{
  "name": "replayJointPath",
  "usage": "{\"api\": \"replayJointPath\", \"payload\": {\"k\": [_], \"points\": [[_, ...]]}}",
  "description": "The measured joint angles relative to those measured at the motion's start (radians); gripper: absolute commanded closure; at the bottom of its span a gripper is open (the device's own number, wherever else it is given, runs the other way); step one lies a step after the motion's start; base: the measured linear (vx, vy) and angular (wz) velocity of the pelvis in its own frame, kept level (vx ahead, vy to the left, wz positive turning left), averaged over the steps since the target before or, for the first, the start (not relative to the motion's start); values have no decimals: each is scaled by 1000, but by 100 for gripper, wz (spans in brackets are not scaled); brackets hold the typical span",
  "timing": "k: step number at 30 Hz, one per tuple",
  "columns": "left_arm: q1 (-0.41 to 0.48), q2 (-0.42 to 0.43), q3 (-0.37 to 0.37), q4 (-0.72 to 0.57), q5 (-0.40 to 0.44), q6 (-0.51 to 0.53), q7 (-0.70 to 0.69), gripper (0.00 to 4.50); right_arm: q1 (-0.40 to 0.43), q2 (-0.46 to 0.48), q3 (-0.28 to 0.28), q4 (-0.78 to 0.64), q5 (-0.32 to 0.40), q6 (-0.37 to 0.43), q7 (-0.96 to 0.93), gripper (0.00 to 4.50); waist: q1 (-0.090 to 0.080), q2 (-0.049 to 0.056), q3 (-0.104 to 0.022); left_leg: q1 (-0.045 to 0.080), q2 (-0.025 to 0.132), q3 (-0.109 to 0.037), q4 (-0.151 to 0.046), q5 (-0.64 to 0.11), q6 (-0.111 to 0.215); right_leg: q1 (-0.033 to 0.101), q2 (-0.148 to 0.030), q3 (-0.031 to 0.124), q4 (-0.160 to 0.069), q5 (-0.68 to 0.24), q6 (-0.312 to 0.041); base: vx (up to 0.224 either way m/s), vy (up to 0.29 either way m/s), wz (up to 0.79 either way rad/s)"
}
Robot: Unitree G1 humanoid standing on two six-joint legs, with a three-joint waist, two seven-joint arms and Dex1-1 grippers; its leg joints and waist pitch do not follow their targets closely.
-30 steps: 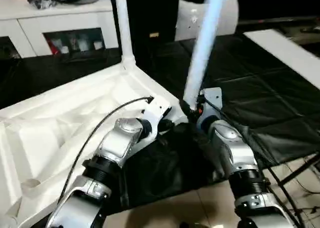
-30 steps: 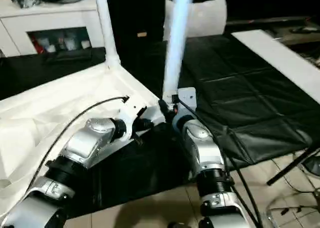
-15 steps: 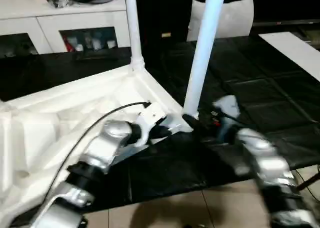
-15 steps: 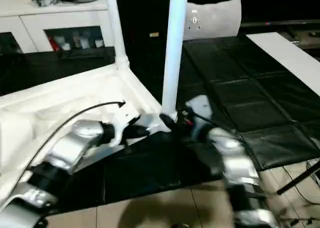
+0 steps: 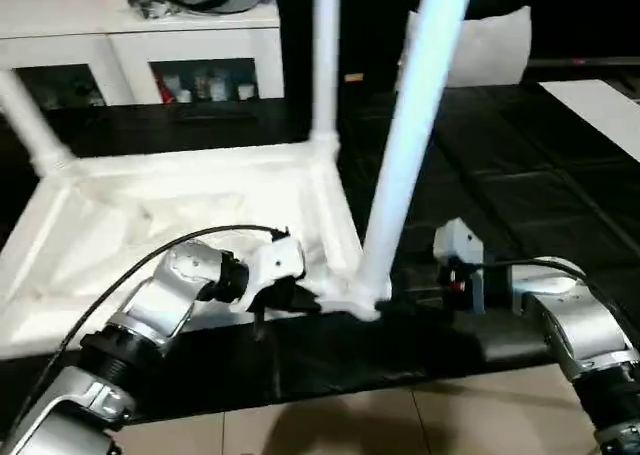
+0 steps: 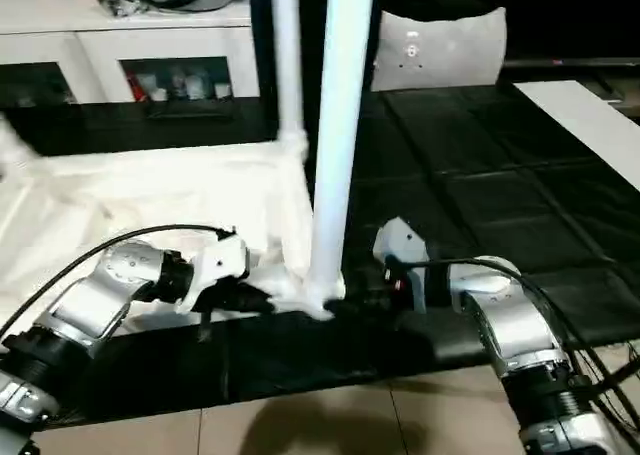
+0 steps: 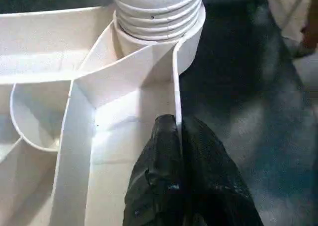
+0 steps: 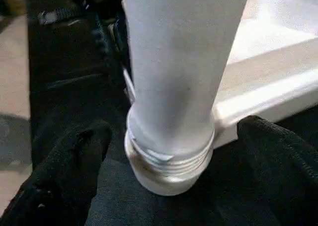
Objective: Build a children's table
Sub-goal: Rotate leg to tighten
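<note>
Now the right claw [image 8: 164,186], which gripped the leg [image 5: 405,145] a second ago, stands apart around its threaded base in the upturned table's [image 5: 180,215] near corner socket, while the left claw [image 7: 176,151] pinches the rim, suggesting the leg is seated.
</note>
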Motion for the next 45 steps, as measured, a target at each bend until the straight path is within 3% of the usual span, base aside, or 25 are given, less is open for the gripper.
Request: {"api": "replayJointPath", "payload": {"k": [6,14,17,21,28,34,36,37,39,45], "points": [[-3,8,-14,0,-1,-29,-33,450,-27,-3,27,17,-3,-9,52,69,9,0,0,1,1,2,-3,0,0,0,1,3,2,-2,3,0,0,0],[-3,10,-15,0,1,-41,-33,450,-35,3,32,42,-3,-33,71,140,9,0,0,1,1,3,-3,0,0,0,1,5,2,-2,3,0,0,0],[-3,10,-16,0,1,-41,-33,450,-42,10,34,51,-4,-54,70,148,9,0,0,1,1,3,-3,0,0,0,1,5,2,-2,3,0,0,0],[-3,10,-18,1,4,-41,-34,450,-46,18,34,65,0,-77,72,200,8,0,0,1,1,4,-3,0,0,0,1,5,2,-2,4,0,0,0],[-3,12,-18,1,10,-45,-34,450,-45,21,34,65,5,-89,74,238,7,-1,-1,2,1,4,-3,0,0,0,1,6,2,-2,4,0,0,0],[-3,13,-19,1,10,-48,-35,450,-43,20,33,65,8,-92,74,242,8,-1,-1,1,1,4,-3,0,0,0,2,6,3,-2,4,0,0,0],[-3,13,-19,1,11,-48,-35,450,-43,24,28,55,17,-46,67,242,7,-1,-1,2,1,4,-3,0,0,0,2,6,3,-2,4,0,0,0],[-3,13,-19,1,11,-48,-35,450,-43,27,23,48,29,-10,63,208,7,-1,-1,2,1,4,-3,0,0,0,2,6,3,-2,4,0,0,0],[-3,13,-18,1,12,-49,-34,450,-43,31,15,37,45,53,58,187,8,-1,-1,2,1,4,-3,1,0,0,2,6,3,-2,3,0,0,0],[-3,12,-21,1,12,-56,-34,450,-31,38,26,37,31,57,36,143,10,-1,-1,1,1,4,-3,0,0,0,2,6,3,-2,4,0,0,0]]}}
